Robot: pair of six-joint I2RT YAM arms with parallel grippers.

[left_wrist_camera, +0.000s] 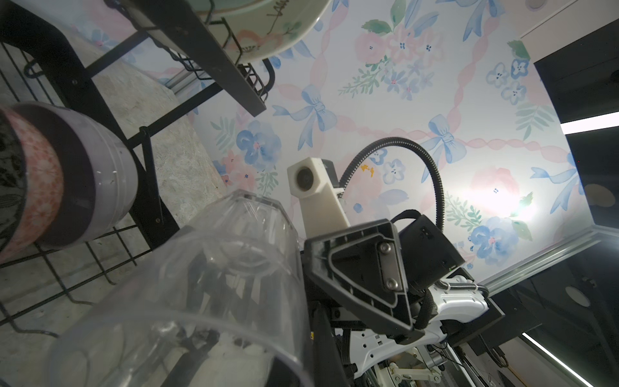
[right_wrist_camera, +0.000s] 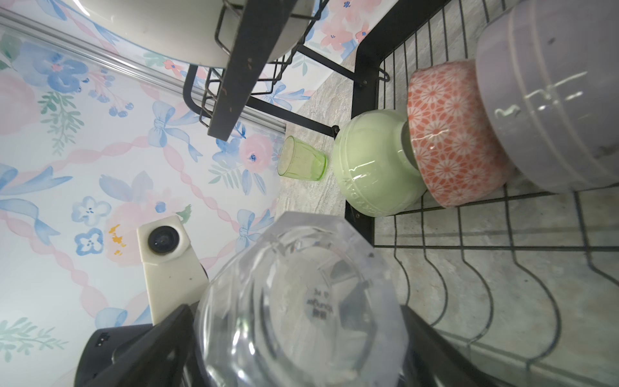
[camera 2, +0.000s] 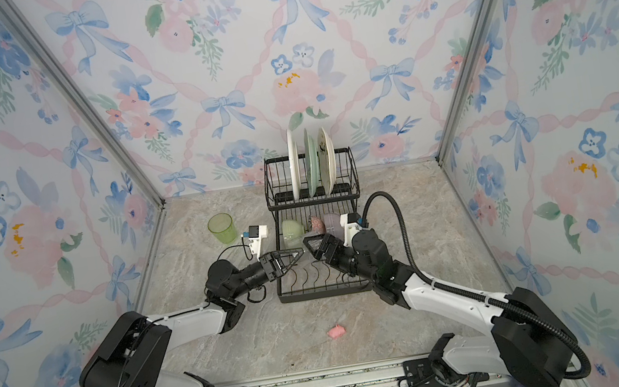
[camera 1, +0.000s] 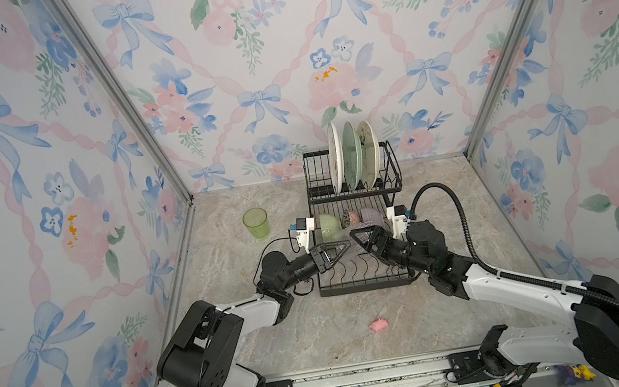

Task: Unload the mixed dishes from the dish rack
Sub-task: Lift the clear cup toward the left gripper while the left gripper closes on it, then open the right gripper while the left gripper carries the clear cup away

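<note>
Two grippers meet on one clear glass (right_wrist_camera: 301, 301), faceted and see-through, lying sideways over the lower tier of the dish rack (camera 1: 364, 284), in front of three bowls (right_wrist_camera: 452, 134). The left gripper (camera 1: 339, 248) is clamped narrow on the wall at the mouth (its fingers show only as dark shapes through the glass). The right gripper (camera 1: 361, 237) has its fingers (left_wrist_camera: 361, 268) spread wide beside the base; whether they press it I cannot tell. Both forearms reach low and inward from the near edge, tips close together.
</note>
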